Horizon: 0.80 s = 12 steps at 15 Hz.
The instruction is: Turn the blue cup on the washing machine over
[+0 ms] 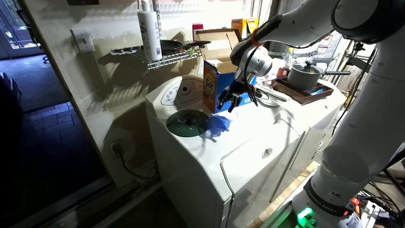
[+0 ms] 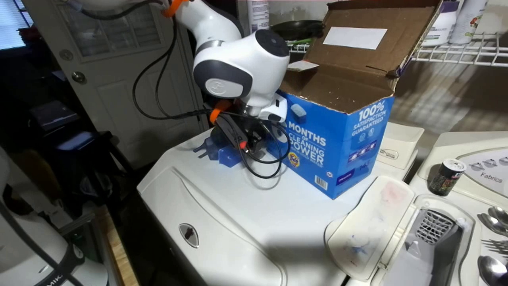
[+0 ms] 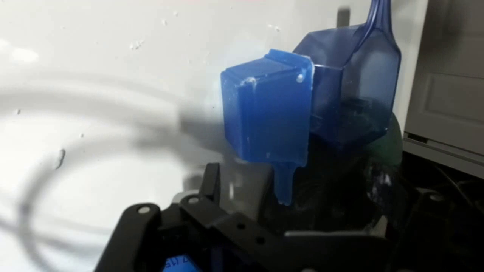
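The blue cup (image 3: 274, 117) is a small bright blue angular plastic cup with a short handle extending toward my gripper in the wrist view. It rests on the white top of the washing machine (image 1: 246, 133); which way its mouth faces, I cannot tell. Beside it, partly behind, is a darker see-through blue scoop (image 3: 359, 75). In an exterior view the two blue pieces merge into one patch. My gripper (image 1: 225, 109) hangs above the lid, near and above the cup, with its fingers apart and nothing between them. One finger (image 3: 210, 181) is plain in the wrist view; the other is lost in shadow.
A tall open blue-and-orange detergent box (image 2: 317, 135) stands right beside the gripper. A dark green disc (image 1: 183, 125) lies against the blue pieces. Loose cables (image 2: 264, 174) dangle from the wrist. Farther along are a cream container lid (image 2: 369, 222) and a pot (image 1: 303, 76) on a brown tray.
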Tool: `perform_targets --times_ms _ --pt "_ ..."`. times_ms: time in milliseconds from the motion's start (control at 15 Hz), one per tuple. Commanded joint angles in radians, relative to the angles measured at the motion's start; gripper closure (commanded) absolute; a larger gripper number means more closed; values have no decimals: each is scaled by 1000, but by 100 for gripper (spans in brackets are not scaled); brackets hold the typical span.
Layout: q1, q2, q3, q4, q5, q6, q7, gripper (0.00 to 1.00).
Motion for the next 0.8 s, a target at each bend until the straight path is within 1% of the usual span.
perform_targets --times_ms 0,267,467,733 --pt "15 -53 19 -40 -170 68 149 0" --pt "20 -45 35 -26 -326 57 265 0" --pt "30 -43 49 -3 -423 25 346 0" --pt "56 -38 72 26 -507 -21 469 0"
